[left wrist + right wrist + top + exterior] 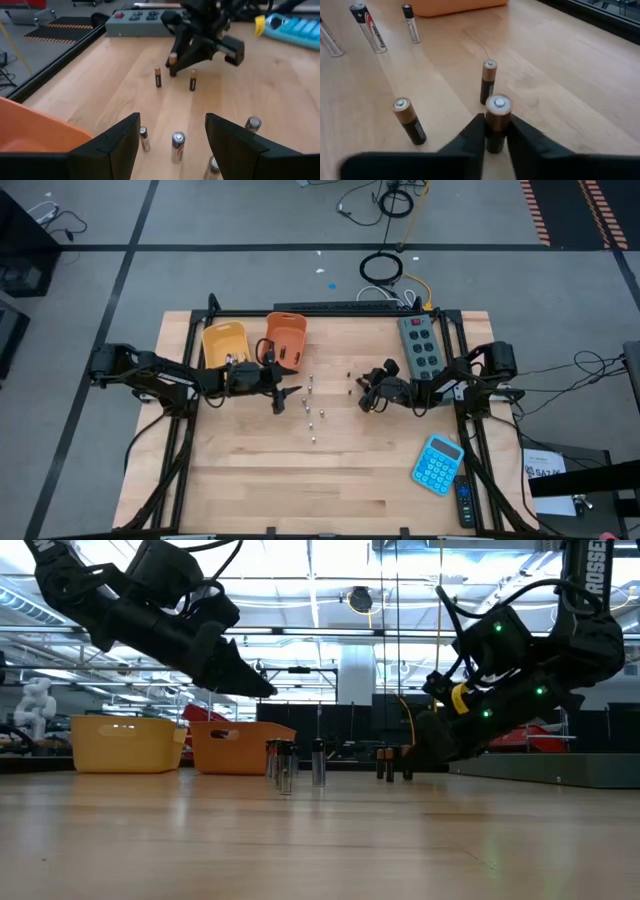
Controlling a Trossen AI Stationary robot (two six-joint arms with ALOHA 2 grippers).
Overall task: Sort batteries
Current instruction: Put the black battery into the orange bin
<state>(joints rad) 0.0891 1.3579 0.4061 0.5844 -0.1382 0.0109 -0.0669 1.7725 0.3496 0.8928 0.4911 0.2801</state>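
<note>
Several silvery-grey batteries (312, 415) stand upright on their ends mid-table, also seen in the low view (285, 765). Dark copper-topped batteries (489, 82) stand just right of them. My left gripper (172, 125) is open and hovers above the table beside the orange bin, its fingers framing the silvery batteries (178, 145) without touching them. My right gripper (496, 127) is low among the dark batteries and shut on one dark battery (498, 107). It appears in the high view as my right gripper (366, 396) and my left gripper (283, 397). My right gripper pinches one dark copper-topped battery by its lower body (496, 135) between the two fingers, coming in low and slanting from the table's right. The battery stays upright, its top cap (173, 58) clear above the fingertips. Its lower end shows between the fingers.
A yellow bin (222, 343) and an orange bin (287, 337) sit at the far left behind my left gripper. A grey power strip (420, 345) lies far right, with a blue calculator (438, 463) and a dark remote (465, 505) near right. Bare wood lies along the near side.
</note>
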